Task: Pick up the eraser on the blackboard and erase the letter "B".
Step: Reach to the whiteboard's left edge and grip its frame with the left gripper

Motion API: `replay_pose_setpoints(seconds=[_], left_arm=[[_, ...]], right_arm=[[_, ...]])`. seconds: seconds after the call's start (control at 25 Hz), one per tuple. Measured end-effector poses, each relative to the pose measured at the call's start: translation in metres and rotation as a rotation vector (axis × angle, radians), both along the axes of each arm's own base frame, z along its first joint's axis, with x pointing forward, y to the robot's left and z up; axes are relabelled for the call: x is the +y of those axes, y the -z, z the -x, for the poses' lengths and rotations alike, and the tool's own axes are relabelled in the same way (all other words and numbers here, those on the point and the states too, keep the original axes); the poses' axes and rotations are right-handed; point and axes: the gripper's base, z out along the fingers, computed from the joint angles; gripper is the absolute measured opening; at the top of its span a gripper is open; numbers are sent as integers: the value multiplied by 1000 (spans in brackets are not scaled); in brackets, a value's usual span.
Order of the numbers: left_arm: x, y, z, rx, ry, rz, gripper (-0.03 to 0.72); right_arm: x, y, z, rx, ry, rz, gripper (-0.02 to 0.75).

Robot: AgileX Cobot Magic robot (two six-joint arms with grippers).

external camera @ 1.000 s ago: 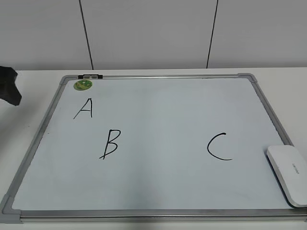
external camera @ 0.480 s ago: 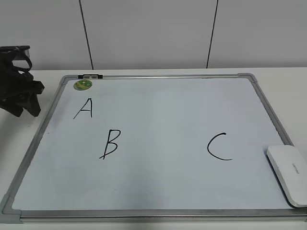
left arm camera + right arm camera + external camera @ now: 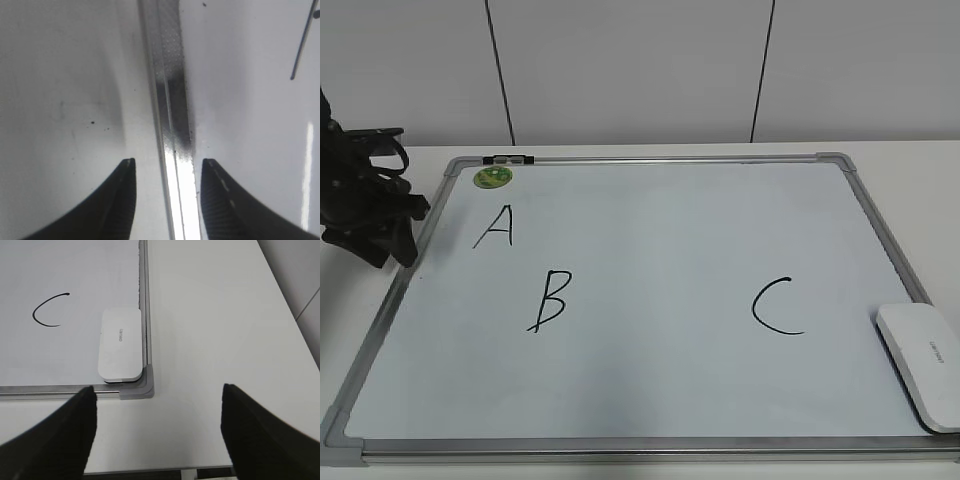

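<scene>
The blackboard lies flat on the table, with black letters A, B and C. The white eraser lies at the board's near right corner, partly over the frame. In the right wrist view the eraser sits beside the C. My right gripper is open and empty, above the table just off that corner. My left gripper is open and empty. In the left wrist view it straddles the board's left frame, well left of the B.
A round green magnet sits at the board's far left corner, near a black clip on the top frame. A white wall with dark seams stands behind. The table's right edge and front edge show in the right wrist view.
My left arm has come in from the far left toward the board's left frame and dropped lower. The eraser and letters have not moved.
</scene>
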Motion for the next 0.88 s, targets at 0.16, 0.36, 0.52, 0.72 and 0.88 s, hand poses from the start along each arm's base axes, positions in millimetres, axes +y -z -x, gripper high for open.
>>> replay_pose_setpoints(seconds=[0.16, 0.36, 0.52, 0.72, 0.88], left_arm=[[-1, 8, -4, 12, -1, 5, 302], [-1, 16, -7, 32, -2, 12, 295], [-1, 15, -7, 34, -2, 14, 286], [-1, 15, -7, 36, -8, 22, 275], [2, 15, -7, 41, -11, 29, 273]], right_arm=[[0, 0, 0, 0, 0, 0, 573], [0, 0, 0, 0, 0, 0, 573], [0, 0, 0, 0, 0, 0, 573], [0, 0, 0, 0, 0, 0, 573], [0, 0, 0, 0, 0, 0, 573]])
